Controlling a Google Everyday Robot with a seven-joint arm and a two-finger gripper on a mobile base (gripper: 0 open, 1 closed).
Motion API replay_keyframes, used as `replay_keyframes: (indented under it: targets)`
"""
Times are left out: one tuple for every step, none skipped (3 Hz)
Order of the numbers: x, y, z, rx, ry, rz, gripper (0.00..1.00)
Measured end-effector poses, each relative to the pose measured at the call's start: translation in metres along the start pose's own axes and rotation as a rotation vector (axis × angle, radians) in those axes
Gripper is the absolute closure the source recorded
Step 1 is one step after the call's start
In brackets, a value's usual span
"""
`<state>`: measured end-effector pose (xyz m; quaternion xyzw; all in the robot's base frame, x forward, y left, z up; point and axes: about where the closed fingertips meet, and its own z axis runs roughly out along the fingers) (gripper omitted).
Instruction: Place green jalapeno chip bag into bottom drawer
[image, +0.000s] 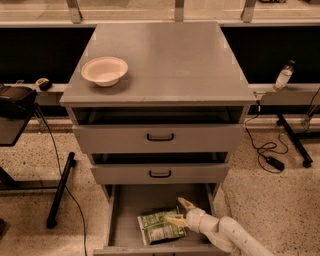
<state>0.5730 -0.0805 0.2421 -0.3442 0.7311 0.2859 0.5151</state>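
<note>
The green jalapeno chip bag (159, 226) is lying flat on the floor of the bottom drawer (131, 204), toward the front and a bit right of centre. That drawer is pulled well out, so the arm can reach in from the front right without touching the cabinet.

The claw (175, 210) sits low inside the drawer at the bag's right edge. Its two fingers are spread wide and nothing is pinched between them. The lower finger overlaps the bag's corner, but it's hard to say if it's actually touching. It looks like the bag is down and the job is basically done.

The two shallower drawers (160, 137) above are only slightly out. The middle one's front hangs right over the back of the bottom drawer, so lifting straight up there would be tight. Coming back out toward the front looks clear.

A white bowl (104, 70) sits on the counter (170, 60), well out of the way. A small bottle (283, 76) stands off to the right and some cables (265, 150) lie on the floor.
</note>
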Motion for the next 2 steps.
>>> replay_keyframes:
  targets:
    - [-0.009, 0.008, -0.026, -0.078, 0.081, -0.062, 0.0]
    - [-0.024, -0.001, -0.071, -0.086, 0.042, -0.063, 0.0]
